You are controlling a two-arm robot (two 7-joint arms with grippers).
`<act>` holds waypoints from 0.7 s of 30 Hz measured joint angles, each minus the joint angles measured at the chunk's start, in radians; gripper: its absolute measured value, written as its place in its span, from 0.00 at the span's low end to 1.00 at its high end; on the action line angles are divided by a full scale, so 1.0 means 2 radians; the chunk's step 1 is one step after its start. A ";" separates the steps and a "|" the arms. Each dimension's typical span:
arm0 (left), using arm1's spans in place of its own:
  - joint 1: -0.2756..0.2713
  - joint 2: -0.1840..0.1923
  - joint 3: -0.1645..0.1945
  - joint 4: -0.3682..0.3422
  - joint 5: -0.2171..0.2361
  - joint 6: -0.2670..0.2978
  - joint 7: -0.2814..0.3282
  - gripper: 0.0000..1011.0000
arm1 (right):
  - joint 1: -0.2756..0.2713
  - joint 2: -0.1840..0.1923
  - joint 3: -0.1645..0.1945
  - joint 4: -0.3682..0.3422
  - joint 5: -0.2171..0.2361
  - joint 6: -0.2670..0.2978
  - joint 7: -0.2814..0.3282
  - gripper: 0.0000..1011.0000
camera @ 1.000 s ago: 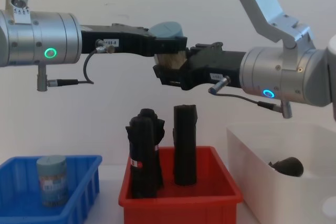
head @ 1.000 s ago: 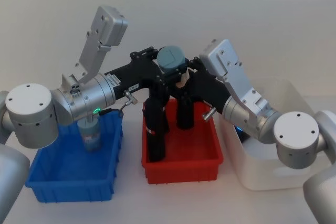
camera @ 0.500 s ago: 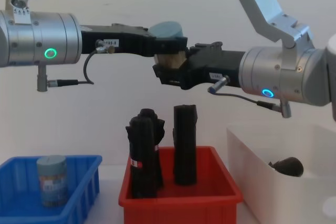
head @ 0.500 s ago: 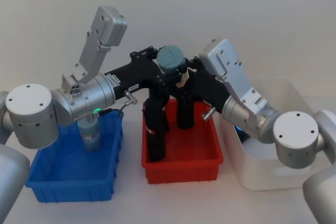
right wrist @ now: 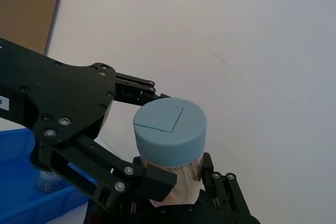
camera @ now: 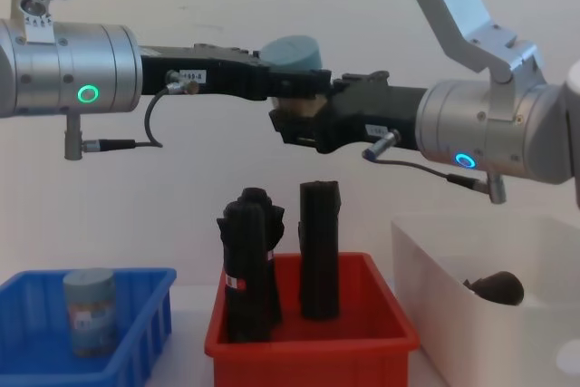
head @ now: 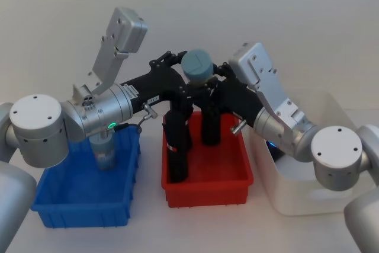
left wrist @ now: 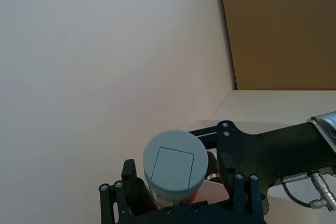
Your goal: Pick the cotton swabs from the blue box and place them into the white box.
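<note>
Nearest, at seven o'clock in the head view, the bright blue ribbed plastic bin [head: 83, 202] holds one small clear tub of cotton swabs with a grey-blue lid [head: 105, 153] standing upright, and the translucent white rounded tub [head: 320, 191] sits at four o'clock. Farther back, high above the red plastic bin [head: 207, 176] with its tall black rolled bundles [head: 179, 146], a second grey-blue-lidded swab tub [head: 198, 67] hangs at twelve o'clock. The left gripper [head: 190, 87] is open and the right gripper [head: 204, 90] closes its black fingers on this tub's clear body.
</note>
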 joint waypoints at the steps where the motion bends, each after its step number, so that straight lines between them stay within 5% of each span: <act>1: 0.000 0.000 0.000 0.000 0.000 0.000 0.000 0.99 | -0.001 0.001 0.000 0.000 0.000 0.001 -0.004 0.63; 21: 0.000 0.000 0.000 0.000 0.000 -0.001 0.000 0.99 | -0.036 0.021 0.014 -0.022 -0.001 0.037 -0.097 0.63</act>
